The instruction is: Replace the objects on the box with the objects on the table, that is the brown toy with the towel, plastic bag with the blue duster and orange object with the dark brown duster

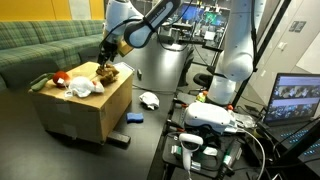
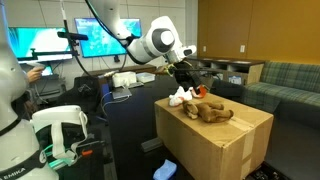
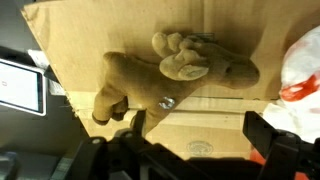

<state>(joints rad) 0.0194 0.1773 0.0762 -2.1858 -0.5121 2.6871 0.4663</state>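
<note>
While its two fingers stand spread as wide as they go with nothing between them, the gripper [image 3: 195, 140] hangs just above the brown toy [image 3: 175, 70], holding nothing. In the wrist view one dark finger [image 3: 130, 125] sits close by a limb of the toy; whether it touches cannot be told. The toy lies flat on the top of the box [image 3: 230, 20], limbs sprawled. Just beside it, at the frame's edge, is the crinkly white plastic bag [image 3: 305, 50], with a patch of orange-red showing at its lower side. In an exterior view the gripper points down over the toy at one end of the box top, the plastic bag lies toward the middle, and the orange object [image 1: 60, 78] rests beyond it near the other end. Off the box, on the dark table [image 1: 150, 135], the towel [image 1: 150, 100] lies bunched a little way from the carton's side. The blue duster [image 1: 133, 119] sits near the carton's foot, and the dark brown duster [image 1: 120, 140] lies closer to the camera, hard to make out against the surface. Behind the box stands a green sofa [image 1: 40, 45].
</note>
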